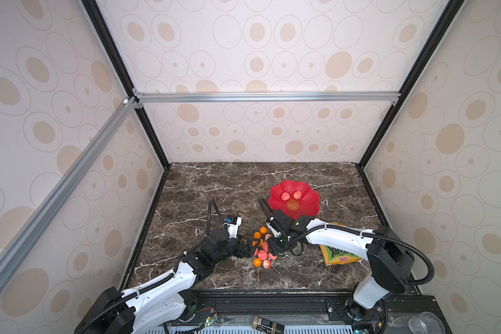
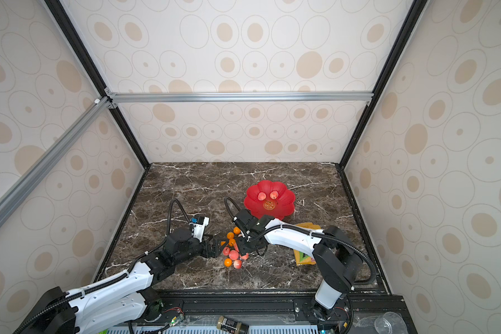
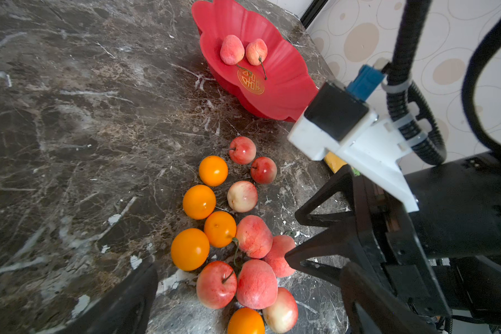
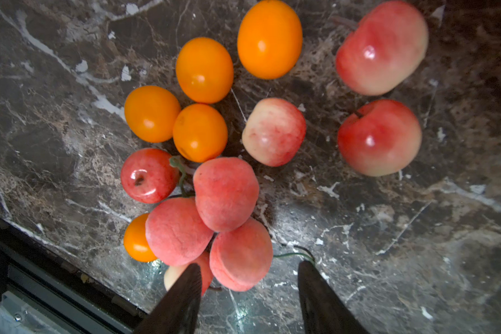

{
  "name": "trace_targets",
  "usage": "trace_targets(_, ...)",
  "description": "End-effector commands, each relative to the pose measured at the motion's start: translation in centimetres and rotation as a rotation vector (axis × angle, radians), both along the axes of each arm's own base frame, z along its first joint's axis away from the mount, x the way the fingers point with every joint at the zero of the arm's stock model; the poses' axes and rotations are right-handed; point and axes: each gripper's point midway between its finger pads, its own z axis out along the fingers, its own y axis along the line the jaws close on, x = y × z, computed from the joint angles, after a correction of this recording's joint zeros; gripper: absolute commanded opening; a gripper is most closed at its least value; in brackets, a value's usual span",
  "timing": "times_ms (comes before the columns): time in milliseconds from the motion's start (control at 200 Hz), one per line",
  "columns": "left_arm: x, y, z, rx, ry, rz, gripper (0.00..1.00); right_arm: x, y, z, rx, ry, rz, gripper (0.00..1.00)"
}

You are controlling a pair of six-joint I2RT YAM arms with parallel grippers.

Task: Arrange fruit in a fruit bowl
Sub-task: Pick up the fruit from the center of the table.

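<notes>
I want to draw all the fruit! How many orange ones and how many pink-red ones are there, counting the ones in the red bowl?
Orange fruits: 5, all on the table
Pink-red fruits: 10, with 2 in the red bowl
Total: 15

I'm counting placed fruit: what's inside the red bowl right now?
Two fuzzy pink peaches lie side by side in the red bowl, beside its gold emblem. In both top views the right arm covers a small part of the near rim, so that bit is hidden.
</notes>
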Motion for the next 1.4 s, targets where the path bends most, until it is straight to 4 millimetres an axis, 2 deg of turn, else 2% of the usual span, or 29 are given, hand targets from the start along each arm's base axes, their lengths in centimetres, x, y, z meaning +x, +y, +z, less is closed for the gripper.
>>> trace_targets(0, 0.6, -0.6, 1.5, -0.007, -0.031, -0.003, 0.99, -0.8, -0.3, -0.9, -0.028, 0.031, -0.001, 0.57)
trace_targets(415, 0.8, -0.5, 1.5, 0.016, -0.033, 0.003, 0.99, -1.1, -0.2, -2.2, -0.053, 0.07, 0.006, 0.57)
trace_targets(1395, 0.9, -0.7, 1.1, 0.011, -0.026, 0.001, 0.99, -0.8, -0.4, -3.6, -0.103, 0.082, -0.008, 0.54)
